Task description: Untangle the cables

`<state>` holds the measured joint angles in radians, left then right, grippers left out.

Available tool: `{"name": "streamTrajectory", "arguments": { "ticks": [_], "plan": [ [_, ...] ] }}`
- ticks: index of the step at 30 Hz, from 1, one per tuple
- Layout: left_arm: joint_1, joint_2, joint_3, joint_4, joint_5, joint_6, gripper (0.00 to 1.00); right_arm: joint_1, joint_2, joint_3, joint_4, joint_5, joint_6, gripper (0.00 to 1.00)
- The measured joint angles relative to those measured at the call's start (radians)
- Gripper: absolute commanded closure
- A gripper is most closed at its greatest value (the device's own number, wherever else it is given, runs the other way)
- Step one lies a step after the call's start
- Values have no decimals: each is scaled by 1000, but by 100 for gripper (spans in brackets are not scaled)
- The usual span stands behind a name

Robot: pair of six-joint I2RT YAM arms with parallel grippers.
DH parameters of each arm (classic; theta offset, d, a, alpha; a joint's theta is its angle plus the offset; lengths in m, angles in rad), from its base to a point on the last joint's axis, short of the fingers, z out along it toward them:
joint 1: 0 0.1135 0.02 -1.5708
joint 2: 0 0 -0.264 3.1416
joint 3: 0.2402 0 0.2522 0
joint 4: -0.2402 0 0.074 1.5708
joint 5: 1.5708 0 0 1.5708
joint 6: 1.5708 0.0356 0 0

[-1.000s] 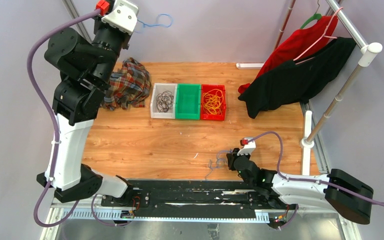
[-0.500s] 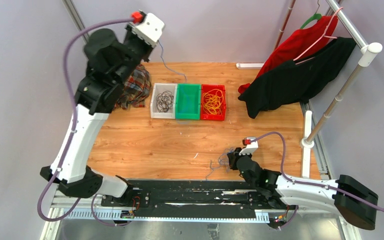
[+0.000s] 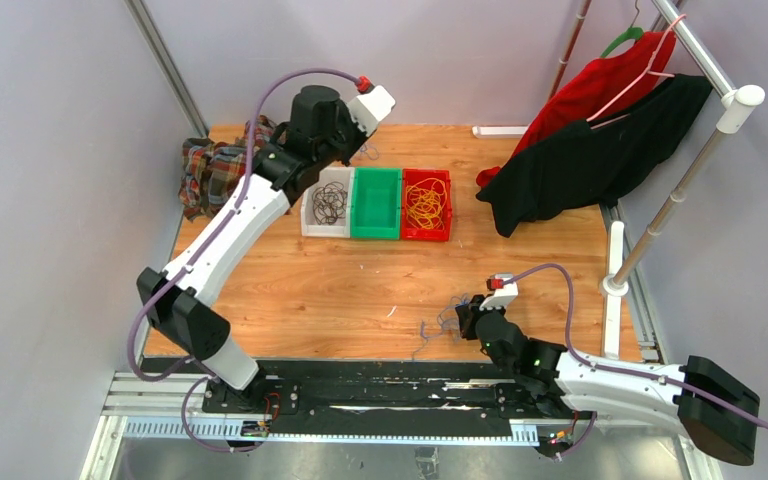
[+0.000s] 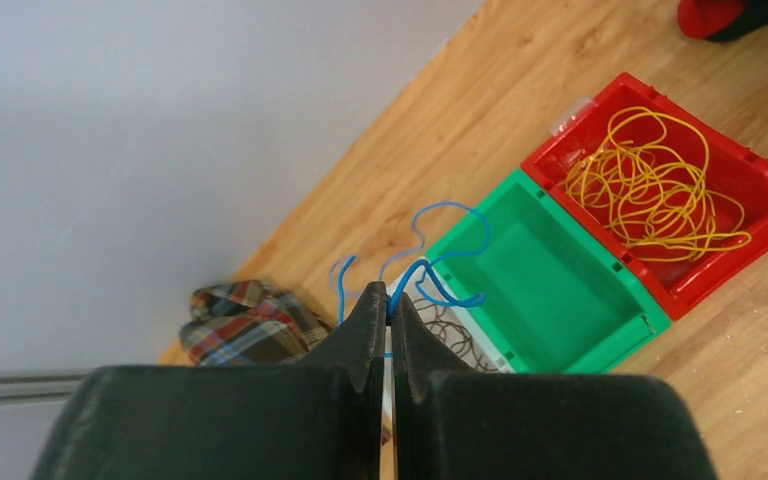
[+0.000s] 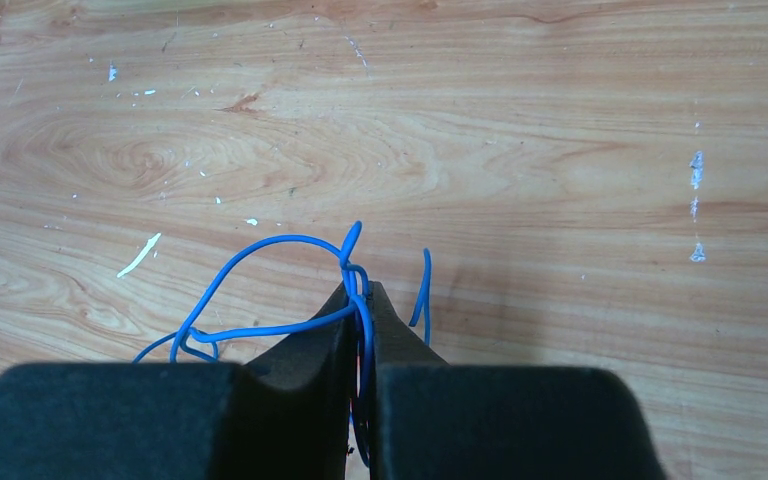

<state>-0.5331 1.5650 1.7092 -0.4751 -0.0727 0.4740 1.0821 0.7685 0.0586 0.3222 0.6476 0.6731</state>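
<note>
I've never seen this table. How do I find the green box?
On the wooden table, look at the far side for a row of three small bins. The green bin is the middle one, between the white bin holding black cables and the red bin holding yellow cables. It is the only bin with nothing lying inside.
</note>
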Motion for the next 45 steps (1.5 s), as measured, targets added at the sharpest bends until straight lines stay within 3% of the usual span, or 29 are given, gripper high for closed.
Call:
{"name": "streamTrajectory", "arguments": {
  "ticks": [8,20,33,41,45],
  "plan": [
    [0,90,-10,14,26,-21,100,0,-6,0,-5,8,-5,96],
    [0,87,-34,39,20,10,100,-6,-52,0,-27,11,-8,96],
    [0,-22,-31,228,-114,205,100,-7,-72,0,-62,12,-7,97],
    [-5,-24,-14,203,-105,218,100,-7,-72,0,-66,12,-6,97],
    [-14,-21,-11,246,-141,299,99,-7,-82,0,-84,12,-6,97]
  ]
}}
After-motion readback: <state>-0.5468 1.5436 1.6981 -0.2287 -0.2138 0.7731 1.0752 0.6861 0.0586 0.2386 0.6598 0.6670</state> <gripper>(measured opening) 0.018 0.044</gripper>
